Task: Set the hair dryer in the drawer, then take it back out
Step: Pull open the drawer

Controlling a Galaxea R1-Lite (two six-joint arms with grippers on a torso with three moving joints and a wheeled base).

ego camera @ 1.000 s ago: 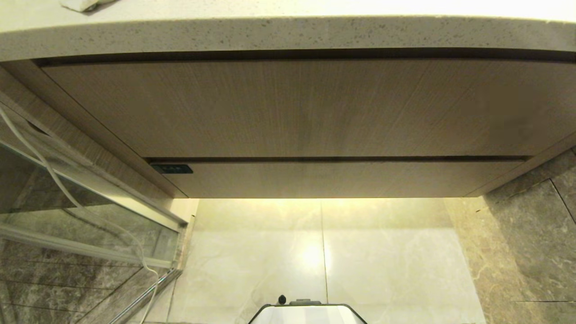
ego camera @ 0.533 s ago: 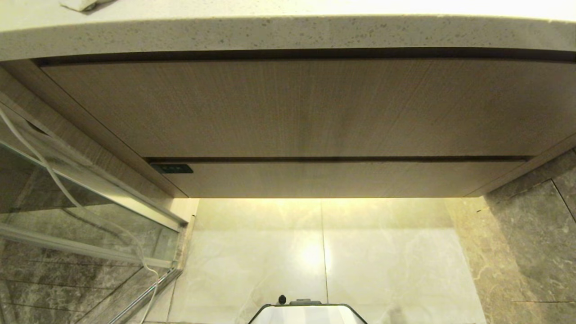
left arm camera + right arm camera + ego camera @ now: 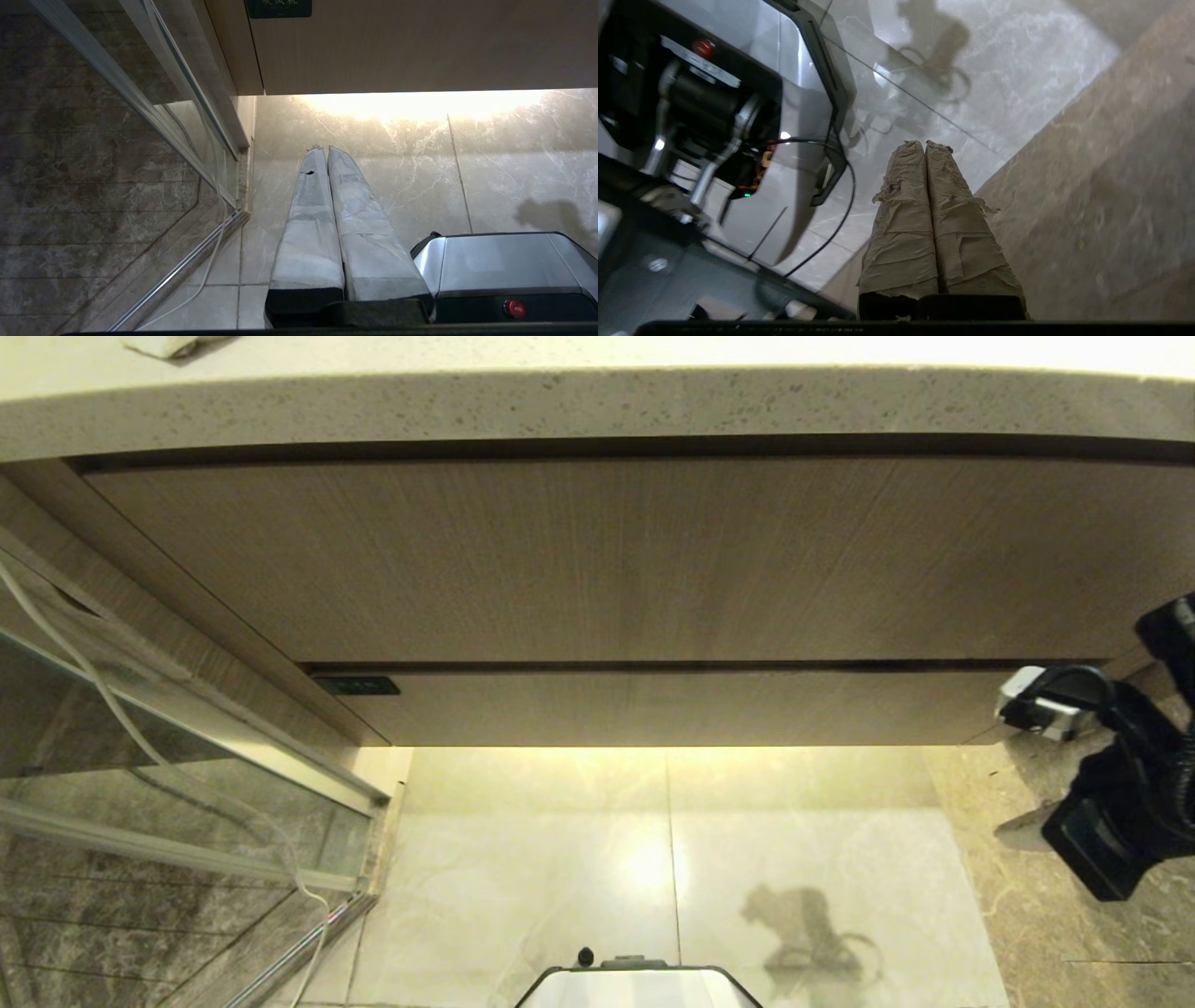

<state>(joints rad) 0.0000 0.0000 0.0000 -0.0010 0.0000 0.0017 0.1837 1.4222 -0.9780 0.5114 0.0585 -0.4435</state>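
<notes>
While shut, drawer edge flush.

This is a bathroom in a home or hotel: a speckled stone countertop over a wood-grain vanity cabinet, marble floor tiles below, and a glass shower partition far from the right gripper

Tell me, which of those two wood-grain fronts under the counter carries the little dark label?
The lower, narrower front, the drawer. The small dark label sits at its upper left corner. The taller panel above it is plain wood grain.
</notes>
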